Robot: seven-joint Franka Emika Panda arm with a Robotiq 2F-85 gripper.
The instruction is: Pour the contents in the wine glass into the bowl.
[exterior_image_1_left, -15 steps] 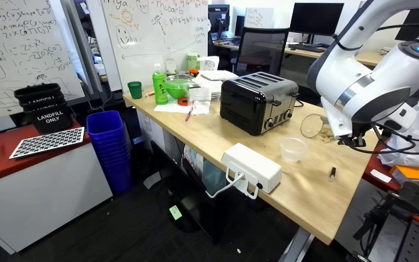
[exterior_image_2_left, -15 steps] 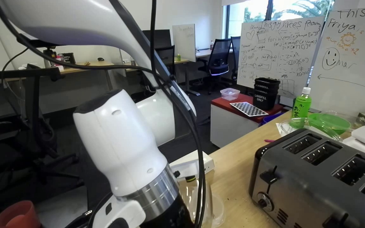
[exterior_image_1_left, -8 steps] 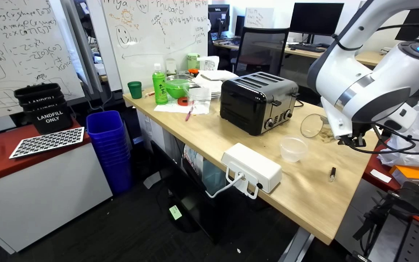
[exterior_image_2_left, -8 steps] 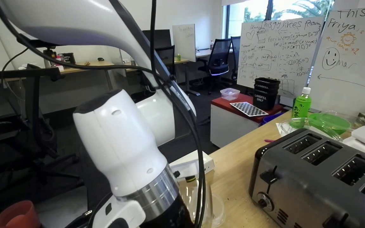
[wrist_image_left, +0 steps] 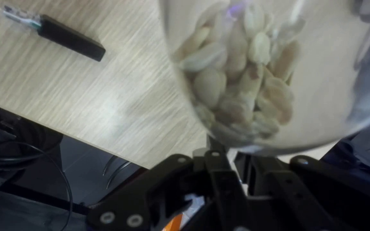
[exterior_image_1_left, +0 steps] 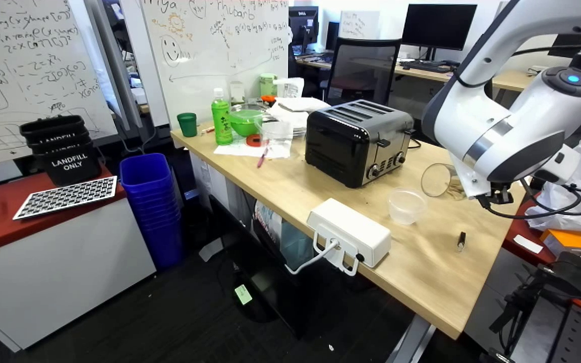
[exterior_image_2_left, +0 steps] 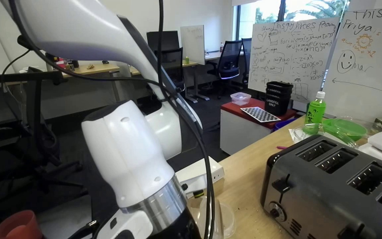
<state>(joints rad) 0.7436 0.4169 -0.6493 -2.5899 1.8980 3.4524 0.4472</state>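
I see the pincer [wrist_image_left: 237, 158] pinching the wine glass [exterior_image_1_left: 435, 180] below its cup near the tabletop's [exterior_image_1_left: 442, 275] short edge, rim tipped inward; the clear bowl [exterior_image_1_left: 407, 207] sits beside it, toward the white outlet box's [exterior_image_1_left: 349, 228] edge.

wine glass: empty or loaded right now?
Loaded, but not packed full. Wrist view: pale nut-like pieces lie toward one side of the wine glass, with bare clear wall beside them. Exact amount: cannot tell.
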